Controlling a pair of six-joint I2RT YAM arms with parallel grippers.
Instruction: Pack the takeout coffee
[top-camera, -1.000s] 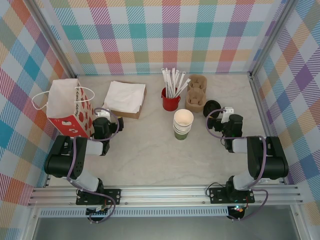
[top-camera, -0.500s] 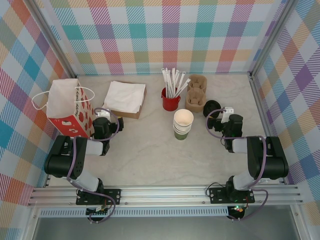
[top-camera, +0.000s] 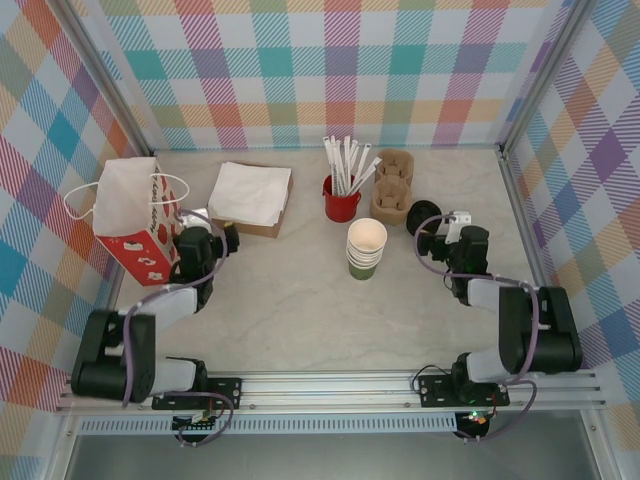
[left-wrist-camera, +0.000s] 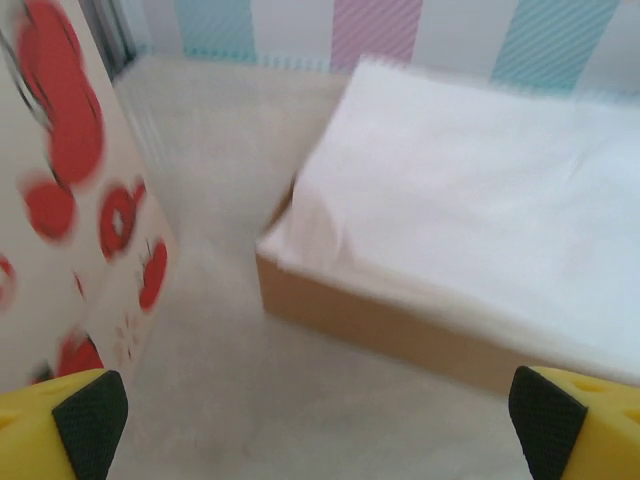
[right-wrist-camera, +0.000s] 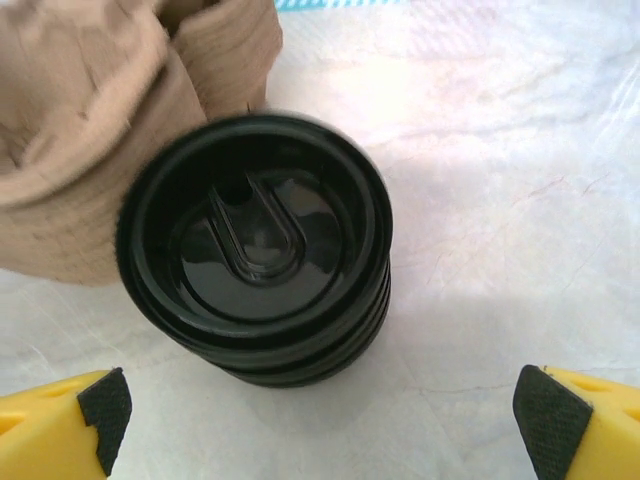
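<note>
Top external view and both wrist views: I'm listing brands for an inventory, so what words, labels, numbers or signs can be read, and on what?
No text can be read anywhere.
White paper bag with red printed shapes: faint small marks near its lower edge, too blurred to read.
Stack of round black plastic lids: a moulded U-shaped ridge, no lettering.
Brown box of white napkins: blank.

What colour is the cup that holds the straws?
The cup is red, best seen in the top view.
</note>
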